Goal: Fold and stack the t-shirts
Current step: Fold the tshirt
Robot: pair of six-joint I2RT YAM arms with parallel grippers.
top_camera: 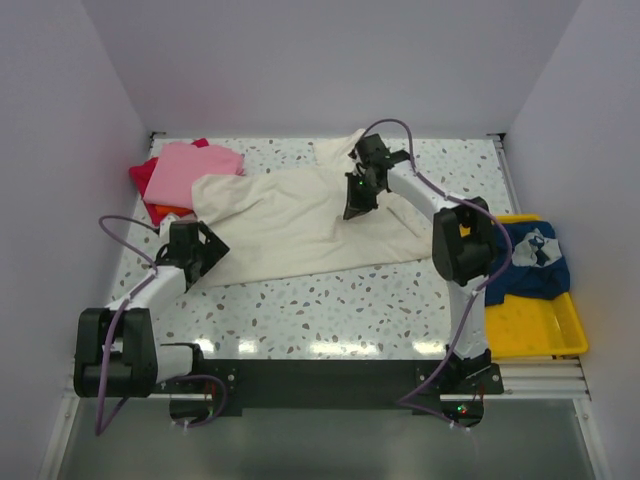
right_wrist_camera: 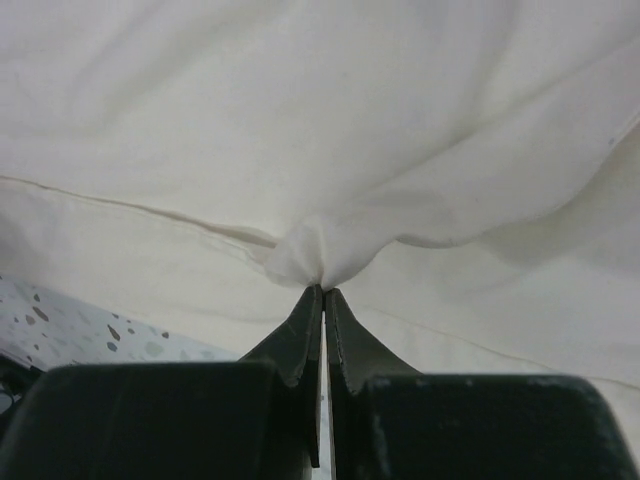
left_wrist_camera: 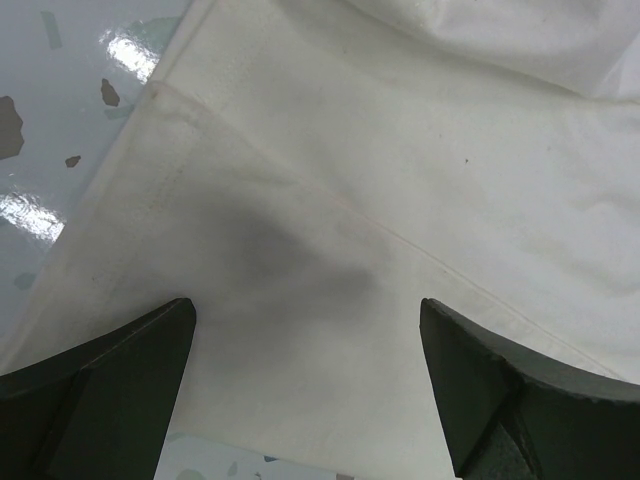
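The cream shirt (top_camera: 300, 225) lies spread and rumpled across the middle of the desk (top_camera: 330, 310), running from the far left toward the right edge, not yet folded. At the far left corner sits a small pile: a pink shirt (top_camera: 195, 165) on top, with a red shirt (top_camera: 143, 178) and an orange shirt (top_camera: 165, 212) showing at its edges. A navy shirt (top_camera: 530, 260) with white print lies bunched in the yellow tray (top_camera: 530, 330) by the right edge.

The right pincer (right_wrist_camera: 323, 292) is pressed together on a small pucker of the cream cloth, toward the far edge near the middle of the desk. The cloth draws up into a little peak at the tips, with creases running out from it. The left pincer (left_wrist_camera: 305, 310) stands apart above the shirt's near left part, close to a seam and the hem, with nothing between its tips.

The cloth looks light, soft and limp. It should sag and drag along the desk rather than hold any shape, and a pinch taken in the middle of a panel will likely only bunch it. Hems, seams and corners seem the better places to take hold, where the cloth is doubled and less likely to slip. The left side looks well placed for a grip at the hem, so both arms could carry an edge over together.
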